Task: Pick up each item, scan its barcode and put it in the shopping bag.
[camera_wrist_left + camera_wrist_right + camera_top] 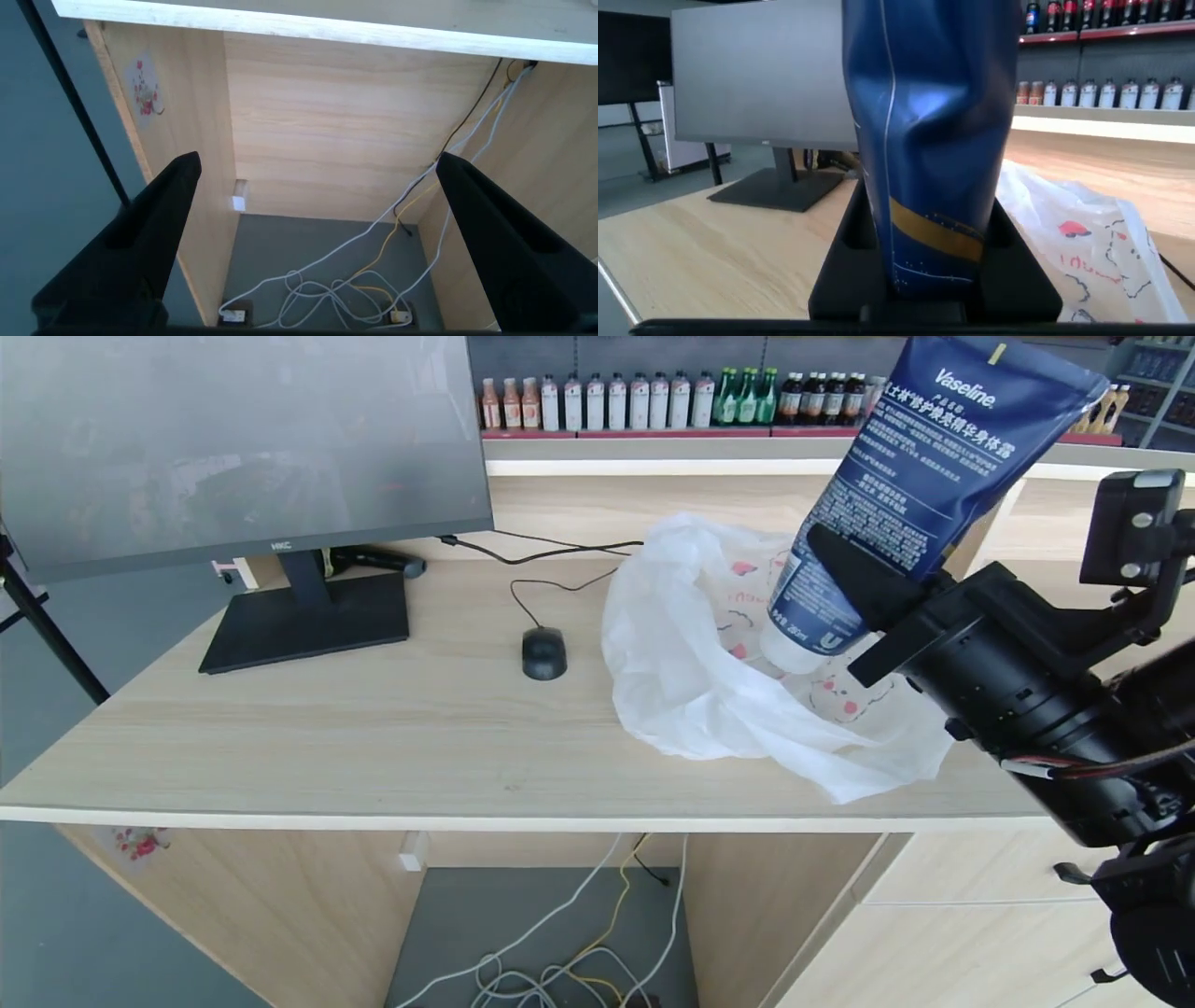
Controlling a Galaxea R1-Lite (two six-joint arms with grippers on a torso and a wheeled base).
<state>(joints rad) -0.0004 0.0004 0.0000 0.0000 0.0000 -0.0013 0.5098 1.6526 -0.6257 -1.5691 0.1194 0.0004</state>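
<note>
My right gripper (864, 616) is shut on a dark blue lotion tube (920, 476), held tilted in the air with its white cap end down, over the open white shopping bag (709, 681) on the right part of the wooden counter (373, 728). In the right wrist view the blue tube (929, 131) stands squeezed between the black fingers (850, 233), with the bag (1092, 243) behind it. My left gripper (313, 243) hangs below the counter's front edge, its two black fingers (140, 243) wide apart and nothing between them.
A monitor (233, 439) on a black stand occupies the counter's left rear. A black mouse (543, 653) lies mid-counter with its cable running back. Shelves of bottles (672, 401) line the far wall. Loose cables (336, 289) lie on the floor under the counter.
</note>
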